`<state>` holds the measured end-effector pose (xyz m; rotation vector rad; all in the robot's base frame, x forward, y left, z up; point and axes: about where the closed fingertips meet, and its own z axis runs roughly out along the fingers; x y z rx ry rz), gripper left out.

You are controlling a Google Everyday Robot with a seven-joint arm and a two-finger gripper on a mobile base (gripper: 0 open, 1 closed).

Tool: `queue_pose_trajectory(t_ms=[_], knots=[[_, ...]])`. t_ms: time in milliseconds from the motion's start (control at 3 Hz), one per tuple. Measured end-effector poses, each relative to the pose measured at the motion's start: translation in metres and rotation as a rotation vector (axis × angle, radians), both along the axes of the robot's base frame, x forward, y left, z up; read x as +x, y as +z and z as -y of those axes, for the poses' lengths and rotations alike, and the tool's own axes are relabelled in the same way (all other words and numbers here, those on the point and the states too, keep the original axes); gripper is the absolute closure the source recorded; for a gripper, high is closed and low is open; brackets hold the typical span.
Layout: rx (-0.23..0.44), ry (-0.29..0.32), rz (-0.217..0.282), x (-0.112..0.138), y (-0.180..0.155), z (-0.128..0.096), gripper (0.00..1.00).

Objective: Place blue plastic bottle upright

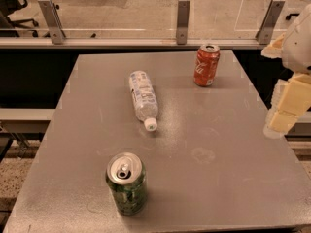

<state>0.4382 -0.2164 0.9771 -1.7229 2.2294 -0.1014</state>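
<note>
The blue plastic bottle (143,99) lies on its side near the middle of the grey table (228,149), its white cap (151,124) pointing toward the near edge. It is clear, with a whitish label printed in blue. My gripper (285,109) hangs at the right edge of the view, above the table's right side. It is well to the right of the bottle, touches nothing and holds nothing.
A red soda can (207,64) stands upright at the back right of the table. A green soda can (127,182) stands upright at the front left. A glass railing with metal posts (182,14) runs behind the table.
</note>
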Motion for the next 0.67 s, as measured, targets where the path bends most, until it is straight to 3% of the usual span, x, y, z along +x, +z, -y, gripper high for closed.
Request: queue_pose_trajectory(t_ms=[667], knots=[[-0.004, 0.030, 0.027, 0.0075, 0.0047, -0.0031, 0.00]])
